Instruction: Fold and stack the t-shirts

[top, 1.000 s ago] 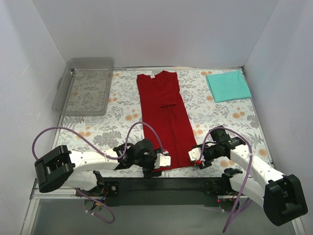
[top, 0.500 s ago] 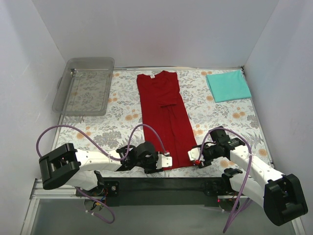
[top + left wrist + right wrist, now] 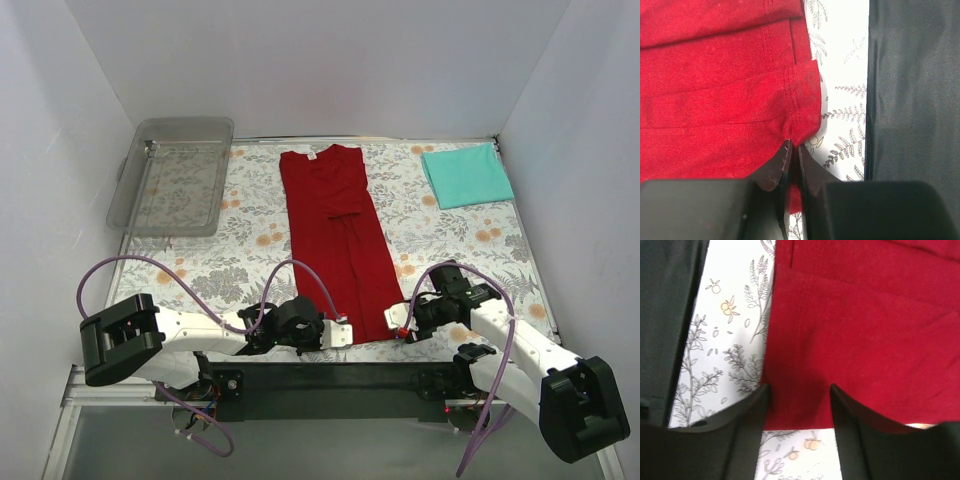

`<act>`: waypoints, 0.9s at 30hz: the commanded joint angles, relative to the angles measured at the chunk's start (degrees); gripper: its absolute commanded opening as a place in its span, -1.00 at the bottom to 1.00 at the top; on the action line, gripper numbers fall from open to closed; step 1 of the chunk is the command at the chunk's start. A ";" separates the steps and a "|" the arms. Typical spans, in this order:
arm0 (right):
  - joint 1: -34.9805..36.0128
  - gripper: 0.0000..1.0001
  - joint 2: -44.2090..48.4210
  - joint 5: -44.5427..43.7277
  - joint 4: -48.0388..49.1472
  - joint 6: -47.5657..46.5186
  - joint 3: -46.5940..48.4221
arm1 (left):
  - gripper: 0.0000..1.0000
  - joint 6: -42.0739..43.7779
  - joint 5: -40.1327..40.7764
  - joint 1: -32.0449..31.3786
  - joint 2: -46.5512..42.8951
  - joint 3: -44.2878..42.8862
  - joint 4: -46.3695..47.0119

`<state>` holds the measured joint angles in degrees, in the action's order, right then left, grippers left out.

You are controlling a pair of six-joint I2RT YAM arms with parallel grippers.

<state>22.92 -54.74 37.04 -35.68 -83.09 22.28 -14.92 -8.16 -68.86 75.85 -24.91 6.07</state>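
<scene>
The dark red t-shirt (image 3: 335, 240) lies as a long narrow strip down the middle of the flowered cloth, collar at the far end. My left gripper (image 3: 345, 333) is at its near left corner; in the left wrist view the jaws (image 3: 794, 148) are pinched shut on the bunched hem of the red cloth (image 3: 715, 100). My right gripper (image 3: 397, 330) sits at the near right corner, open, its fingers (image 3: 800, 390) straddling the hem of the red cloth (image 3: 865, 340) flat on the table. The teal t-shirt (image 3: 467, 175) lies folded at the far right.
A clear plastic tray (image 3: 180, 125) stands at the far left corner. A black bar (image 3: 330, 378) runs along the table's near edge just behind both grippers, seen too as a black strip (image 3: 910, 90) in the left wrist view. White walls close in three sides.
My left gripper slid right to the shirt's near left corner and closed on the hem. The right gripper has barely moved and stays open.
</scene>
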 commanded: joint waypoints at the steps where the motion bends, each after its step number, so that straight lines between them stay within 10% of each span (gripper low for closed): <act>1: 0.29 0.04 1.56 0.22 0.18 1.00 0.39 | -0.86 -0.37 1.13 -0.40 -0.62 1.26 -2.20; 27: 3.36 -0.14 -3.70 -4.69 1.93 3.63 -2.51 | -0.89 -1.43 0.52 -0.84 -1.41 1.97 -0.97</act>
<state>25.58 -56.07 38.04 -36.58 -80.68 21.96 -15.90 -7.88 -69.25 75.50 -24.27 7.01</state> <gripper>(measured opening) 0.442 0.056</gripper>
